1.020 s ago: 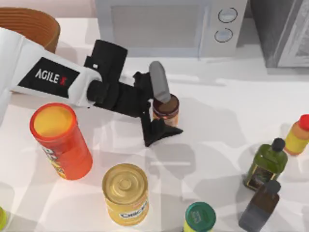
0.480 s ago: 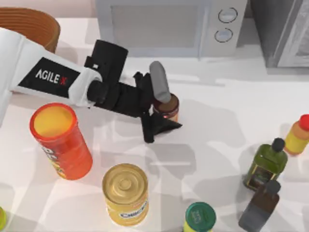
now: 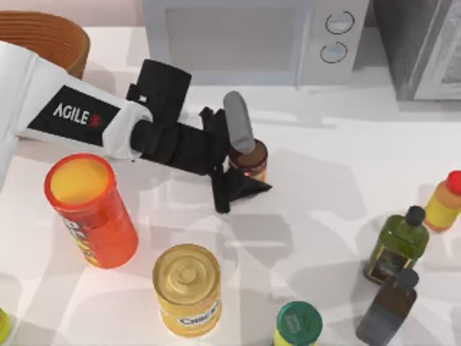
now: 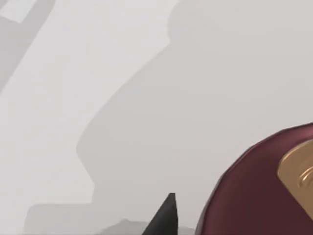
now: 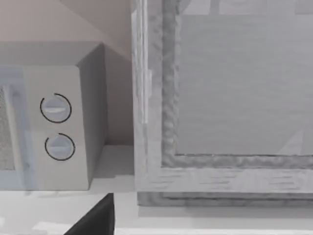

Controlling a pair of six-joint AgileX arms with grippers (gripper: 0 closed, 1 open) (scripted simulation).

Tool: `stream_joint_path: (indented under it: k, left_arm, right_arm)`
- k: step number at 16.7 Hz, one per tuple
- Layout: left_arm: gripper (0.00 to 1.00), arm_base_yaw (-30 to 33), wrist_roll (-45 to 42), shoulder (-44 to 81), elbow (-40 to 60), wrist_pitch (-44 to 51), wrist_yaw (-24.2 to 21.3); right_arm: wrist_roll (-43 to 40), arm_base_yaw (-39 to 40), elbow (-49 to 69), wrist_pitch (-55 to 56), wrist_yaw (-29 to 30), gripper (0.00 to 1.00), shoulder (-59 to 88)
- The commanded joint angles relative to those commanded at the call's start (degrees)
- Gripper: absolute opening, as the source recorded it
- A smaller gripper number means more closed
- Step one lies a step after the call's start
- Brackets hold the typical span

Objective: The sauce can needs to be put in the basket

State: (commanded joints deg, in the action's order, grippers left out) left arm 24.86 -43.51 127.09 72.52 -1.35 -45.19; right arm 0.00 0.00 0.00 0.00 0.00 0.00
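In front of the microwave (image 3: 241, 40): "AGILEX" lettering on the left arm (image 3: 68, 108); left gripper (image 3: 243, 164) narrowly parted, fingers clamped against the sauce can (image 3: 251, 160).

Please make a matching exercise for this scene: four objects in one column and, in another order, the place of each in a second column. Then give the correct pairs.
1. sauce can
2. basket
3. red-orange canister
4. olive bottle

A. top view's upper left corner
B. right side of the table
C. between the left gripper fingers
D. left side, below the left arm

Pairs: 1-C, 2-A, 3-D, 4-B
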Motion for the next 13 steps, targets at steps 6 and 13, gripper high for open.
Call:
stream_joint_path:
  k: [6, 13]
  left_arm:
    - [0.0, -0.5, 2.3, -2.0, 0.6, 3.3, 2.2]
    - [0.0, -11.6, 18.1, -16.3, 6.7, 16.3, 17.9]
  right_arm:
    - [0.0, 0.0, 0.0, 0.0, 0.0, 1.0, 0.0]
    - [0.0, 0.0, 0.0, 0.0, 0.0, 1.0, 0.0]
